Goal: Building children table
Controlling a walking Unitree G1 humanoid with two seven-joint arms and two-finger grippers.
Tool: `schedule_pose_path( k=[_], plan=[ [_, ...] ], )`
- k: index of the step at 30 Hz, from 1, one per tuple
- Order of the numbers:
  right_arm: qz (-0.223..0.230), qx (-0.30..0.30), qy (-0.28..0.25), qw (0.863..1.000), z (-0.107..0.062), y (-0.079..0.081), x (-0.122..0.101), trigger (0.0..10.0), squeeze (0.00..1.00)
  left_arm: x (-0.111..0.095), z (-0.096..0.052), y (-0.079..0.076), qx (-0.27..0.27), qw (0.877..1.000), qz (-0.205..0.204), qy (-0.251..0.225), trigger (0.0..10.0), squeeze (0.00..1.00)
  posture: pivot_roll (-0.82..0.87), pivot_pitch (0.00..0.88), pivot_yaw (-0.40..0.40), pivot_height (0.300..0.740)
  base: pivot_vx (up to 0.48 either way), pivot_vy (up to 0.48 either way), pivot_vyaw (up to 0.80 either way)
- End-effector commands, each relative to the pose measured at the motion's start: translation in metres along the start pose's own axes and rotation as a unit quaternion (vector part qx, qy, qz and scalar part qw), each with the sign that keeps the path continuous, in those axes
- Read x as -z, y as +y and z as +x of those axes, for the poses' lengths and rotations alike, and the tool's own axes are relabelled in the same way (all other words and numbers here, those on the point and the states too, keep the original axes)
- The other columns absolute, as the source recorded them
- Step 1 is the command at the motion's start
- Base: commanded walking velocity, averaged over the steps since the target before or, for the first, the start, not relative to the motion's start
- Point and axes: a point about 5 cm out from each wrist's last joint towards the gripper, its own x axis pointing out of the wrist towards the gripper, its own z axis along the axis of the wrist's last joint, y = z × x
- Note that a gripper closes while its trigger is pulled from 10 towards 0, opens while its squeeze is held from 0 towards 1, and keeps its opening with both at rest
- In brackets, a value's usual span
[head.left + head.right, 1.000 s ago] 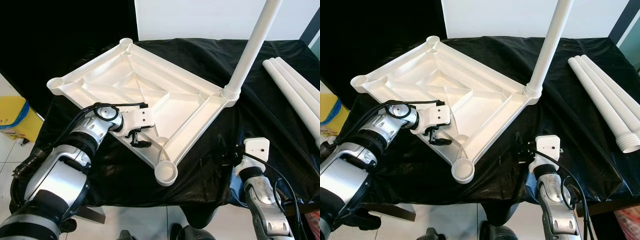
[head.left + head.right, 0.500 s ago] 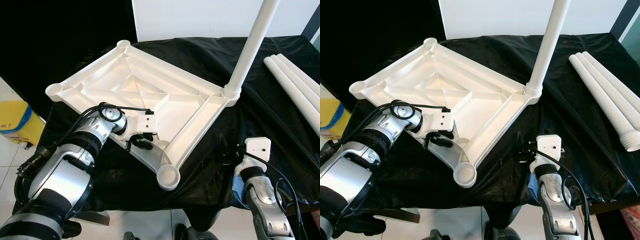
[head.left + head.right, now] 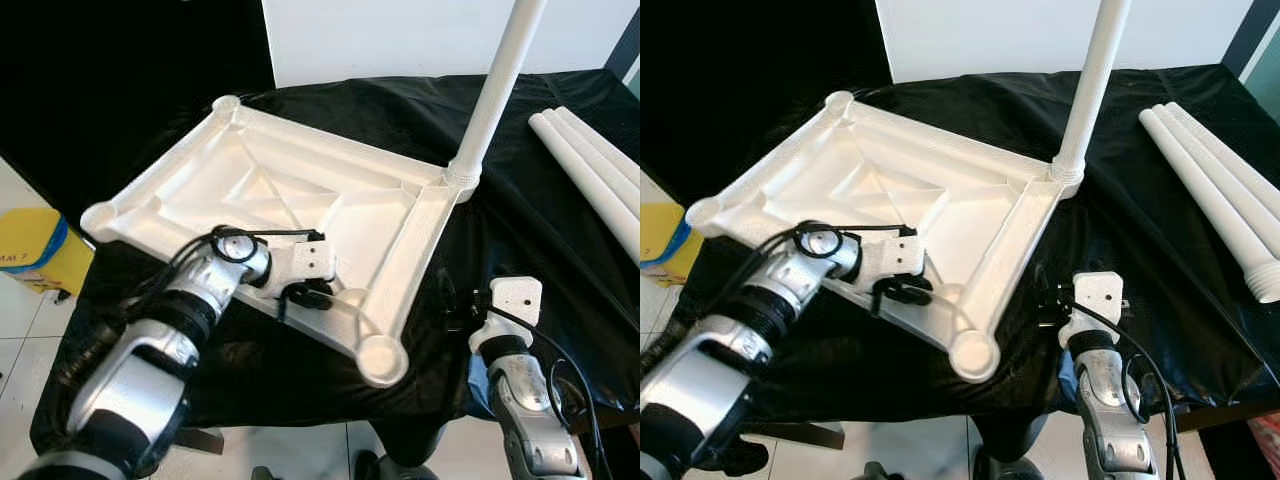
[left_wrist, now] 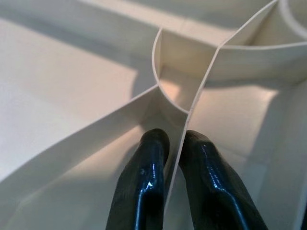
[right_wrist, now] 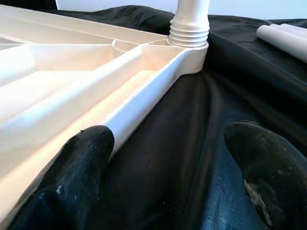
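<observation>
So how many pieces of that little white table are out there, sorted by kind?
Tabletop: 1, upside down
Leg screwed into a corner: 1
Loose legs lying on the black cloth: 3
Total: 5 pieces

Tabletop (image 3: 300, 190): white plastic, upside down, ribbed underside up, lying on the black cloth (image 3: 520, 220).
Fitted leg (image 3: 495, 90): white tube, upright in the tabletop's far right corner socket.
Loose legs (image 3: 590, 180): white tubes side by side at the cloth's right edge.
Left gripper (image 3: 310, 295): at the tabletop's near edge, fingers on a rib.
Right gripper (image 3: 455, 305): low over the cloth's near edge, right of the tabletop.
Yellow bin (image 3: 35, 250): on the floor, left.
</observation>
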Motion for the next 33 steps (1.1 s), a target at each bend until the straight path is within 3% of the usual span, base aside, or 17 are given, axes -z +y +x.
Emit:
schedule_pose_path(
  k=[1,10,15,23,24,25,26,27,28,33],
  plan=[
    [0.002,0.0,0.007,1.0,-0.001,0.001,0.002,10.0,0.0,0.023,0.007,-0.004,-0.108,0.99,-0.088,0.001,0.0,0.0,-0.1,0.17,0.002,0.74,0.0,0.0,0.0],
    [0.008,-0.003,0.002,1.0,0.006,0.005,0.0,10.0,0.0,0.025,0.004,-0.015,-0.205,0.97,-0.133,-0.007,0.0,0.0,-0.08,0.164,-0.02,0.74,0.0,0.0,0.0],
    [0.01,-0.01,-0.001,1.0,0.01,0.008,-0.001,10.0,0.0,0.038,-0.005,-0.02,-0.263,0.953,-0.15,0.027,0.0,0.0,-0.06,0.159,-0.038,0.74,0.0,0.0,0.0],
    [0.009,-0.017,-0.004,1.0,0.016,0.009,-0.002,10.0,0.0,0.031,-0.006,-0.022,-0.294,0.943,-0.156,0.014,0.0,0.0,-0.05,0.153,-0.046,0.74,0.0,0.0,0.0],
    [0.009,-0.018,-0.005,1.0,0.018,0.009,-0.002,10.0,0.0,0.025,-0.004,-0.022,-0.301,0.94,-0.162,-0.002,4.0,0.0,-0.05,0.152,-0.047,0.74,0.0,0.0,0.0],
    [0.009,-0.018,-0.005,1.0,0.018,0.009,-0.002,10.0,0.0,0.025,-0.004,-0.022,-0.301,0.94,-0.162,-0.002,4.0,0.0,-0.05,0.152,-0.047,0.74,0.0,0.0,0.0],
    [0.009,-0.015,-0.007,1.0,0.02,0.008,-0.003,10.0,0.0,0.015,-0.001,-0.022,-0.305,0.939,-0.157,-0.033,10.0,0.0,-0.05,0.15,-0.046,0.74,0.0,0.0,0.0],
    [0.009,-0.015,-0.007,1.0,0.02,0.008,-0.003,10.0,0.0,0.015,-0.001,-0.022,-0.305,0.939,-0.157,-0.033,10.0,0.0,-0.05,0.15,-0.046,0.74,0.0,0.0,0.0],
    [0.007,-0.01,-0.011,1.0,0.023,0.006,-0.004,10.0,0.0,0.003,0.0,-0.023,-0.308,0.936,-0.157,-0.068,10.0,1.0,-0.05,0.149,-0.044,0.74,0.0,0.0,0.0],
    [0.001,0.004,-0.02,1.0,0.027,-0.001,-0.007,10.0,0.0,-0.011,-0.007,-0.016,-0.341,0.922,-0.147,-0.112,10.0,1.0,-0.05,0.144,-0.039,0.74,0.0,0.0,0.0]
  ],
)
